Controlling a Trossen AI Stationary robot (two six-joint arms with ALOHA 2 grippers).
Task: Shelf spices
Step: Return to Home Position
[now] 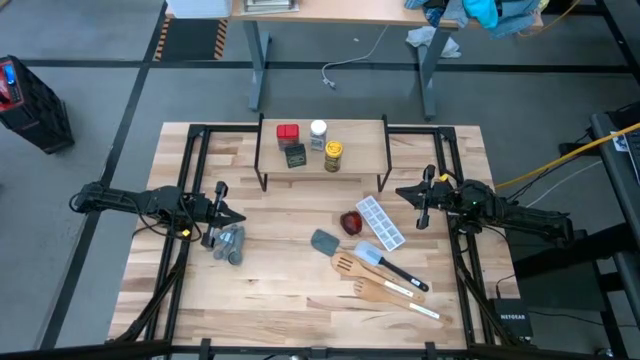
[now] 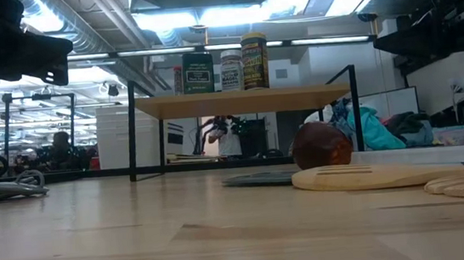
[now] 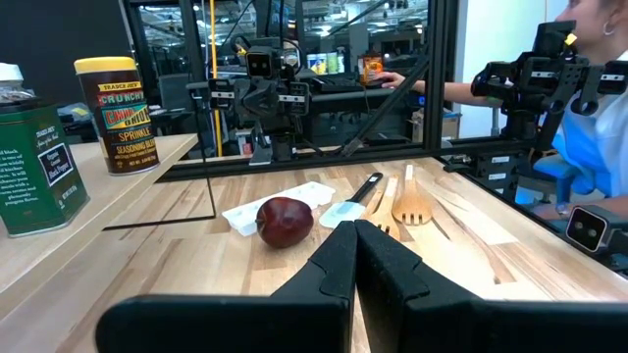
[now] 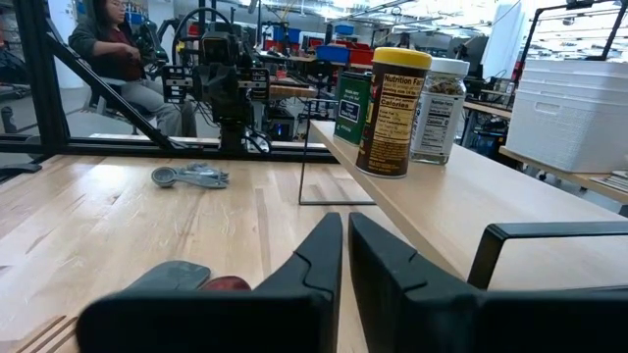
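All the spices stand upright on the shelf's top board (image 1: 360,140) at the far middle of the table. They are the red tin (image 1: 288,132), the white-capped jar (image 1: 318,130), the dark tin (image 1: 295,155) and the yellow-lidded jar (image 1: 333,155). The low view shows the dark tin (image 2: 198,73), the white-capped jar (image 2: 232,70) and the yellow-lidded jar (image 2: 254,61) in a row on the board (image 2: 242,101). My left gripper (image 1: 236,215) hovers shut left of the shelf. My right gripper (image 1: 403,192) hovers shut to its right. Neither touches anything.
Grey measuring spoons (image 1: 228,243) lie near my left gripper. A dark red apple (image 1: 350,222), a white ice tray (image 1: 381,222), a grey spatula (image 1: 326,241) and wooden utensils (image 1: 380,290) lie on the near right. A person sits beyond the table (image 4: 113,49).
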